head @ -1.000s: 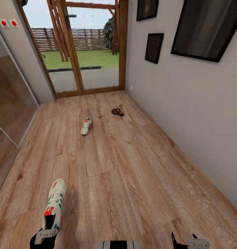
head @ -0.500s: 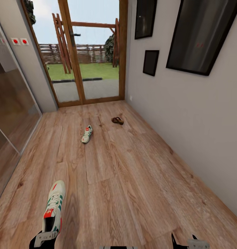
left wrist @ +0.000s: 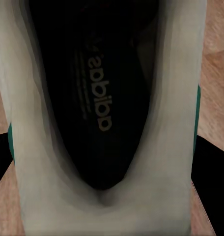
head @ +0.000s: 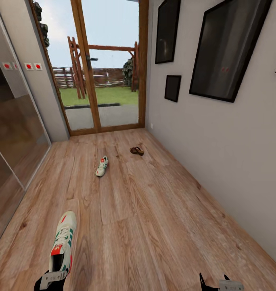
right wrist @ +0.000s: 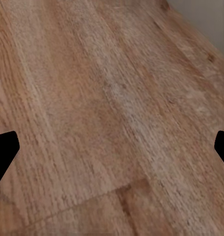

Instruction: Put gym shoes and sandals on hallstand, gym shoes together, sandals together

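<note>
At the lower left of the head view, a white gym shoe (head: 63, 238) with green stripes and a red tongue patch points away from me, its heel in my left gripper (head: 52, 279). The left wrist view looks into this gym shoe (left wrist: 99, 98), with dark fingers (left wrist: 210, 169) on both sides of its heel. The other gym shoe (head: 101, 166) lies on the corridor floor (head: 154, 210) further ahead. Beyond it to the right lies a brown sandal (head: 136, 150). My right gripper (head: 218, 283) hangs open over bare planks (right wrist: 112, 147). The hallstand is out of view.
A glass door with a wooden frame (head: 109, 68) closes the corridor's far end. A mirrored sliding wardrobe (head: 13, 133) runs along the left. The grey wall (head: 218, 153) on the right carries dark framed pictures (head: 226, 48).
The head camera has tilted upward, so the floor shoe and sandal sit lower and smaller in the picture. The gym shoe stays in my left gripper. The right gripper has not moved.
</note>
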Controlling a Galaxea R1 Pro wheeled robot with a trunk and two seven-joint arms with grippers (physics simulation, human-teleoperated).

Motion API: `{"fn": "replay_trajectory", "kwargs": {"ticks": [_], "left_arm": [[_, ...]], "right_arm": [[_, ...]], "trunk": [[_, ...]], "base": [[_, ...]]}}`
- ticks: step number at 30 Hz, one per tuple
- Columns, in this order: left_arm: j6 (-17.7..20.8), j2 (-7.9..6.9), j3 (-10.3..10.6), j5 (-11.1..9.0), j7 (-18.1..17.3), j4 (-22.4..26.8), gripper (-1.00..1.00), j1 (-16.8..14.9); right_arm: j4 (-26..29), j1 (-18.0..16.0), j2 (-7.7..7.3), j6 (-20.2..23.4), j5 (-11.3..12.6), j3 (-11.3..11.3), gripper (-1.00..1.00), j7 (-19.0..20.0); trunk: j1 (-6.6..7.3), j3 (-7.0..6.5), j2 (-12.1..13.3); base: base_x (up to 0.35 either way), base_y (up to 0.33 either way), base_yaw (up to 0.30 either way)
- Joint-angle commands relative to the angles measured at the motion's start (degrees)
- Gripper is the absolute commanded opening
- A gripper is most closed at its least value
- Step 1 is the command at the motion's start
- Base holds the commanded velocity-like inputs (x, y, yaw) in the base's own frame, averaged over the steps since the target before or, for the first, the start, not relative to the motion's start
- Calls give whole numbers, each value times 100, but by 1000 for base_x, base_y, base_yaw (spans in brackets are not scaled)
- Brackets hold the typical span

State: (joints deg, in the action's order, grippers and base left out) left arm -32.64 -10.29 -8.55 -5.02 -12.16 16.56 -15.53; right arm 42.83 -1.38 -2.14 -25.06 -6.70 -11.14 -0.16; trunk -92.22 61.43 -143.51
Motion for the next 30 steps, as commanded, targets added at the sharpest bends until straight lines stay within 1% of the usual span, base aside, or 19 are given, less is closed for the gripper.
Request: {"fn": "replay_trajectory", "kwargs": {"ticks": [1, 16, 21, 30], "left_arm": [[-5, 0, -15, -51, -57, -6, -100, -3], [-6, 0, -15, -51, -52, -31, -100, -3], [-6, 0, -19, -51, -51, -41, -100, -1], [-6, 4, -18, -52, -53, -50, -100, -1]], "right_arm": [[-3, -3, 3, -16, -59, -19, 100, -2], [-110, -3, 3, -16, -60, -5, 100, -2], [-116, -3, 8, -10, -59, -3, 100, -2], [-117, -3, 74, -8, -66, -2, 100, -7]], "trunk": [[3, -27, 0], [42, -495, 20], [55, -629, 27], [253, -797, 388]], "base": [[0, 0, 0], [0, 0, 0], [0, 0, 0], [0, 0, 0]]}}
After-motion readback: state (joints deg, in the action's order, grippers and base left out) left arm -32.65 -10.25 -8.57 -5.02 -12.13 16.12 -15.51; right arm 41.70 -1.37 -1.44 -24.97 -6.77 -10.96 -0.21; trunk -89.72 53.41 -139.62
